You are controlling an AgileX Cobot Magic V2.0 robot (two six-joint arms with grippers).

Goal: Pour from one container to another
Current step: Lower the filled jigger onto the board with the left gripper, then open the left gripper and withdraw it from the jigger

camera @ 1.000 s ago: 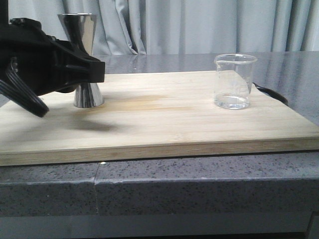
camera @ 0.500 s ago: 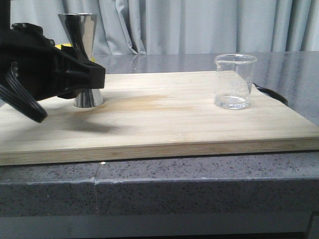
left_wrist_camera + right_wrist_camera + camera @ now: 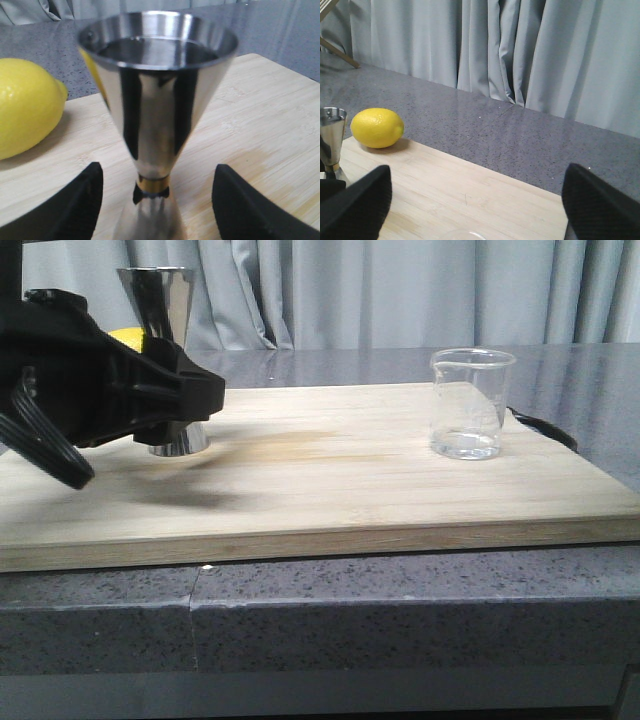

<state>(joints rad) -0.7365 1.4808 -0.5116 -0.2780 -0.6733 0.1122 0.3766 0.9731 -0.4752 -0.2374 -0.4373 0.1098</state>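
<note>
A wooden board (image 3: pixel 330 480) is laid on a speckled grey stone counter (image 3: pixel 400 610). Supported upright on the board are a steel jigger (image 3: pixel 170 360) and a glass beaker (image 3: pixel 468 405), well apart.

Over the last second the left gripper (image 3: pixel 205 392) has opened wider, its tip now past the jigger (image 3: pixel 160 310) and hiding more of the narrow waist and lower cone. A lemon (image 3: pixel 128 337) has come into sight above the arm, just left of the jigger.
</note>
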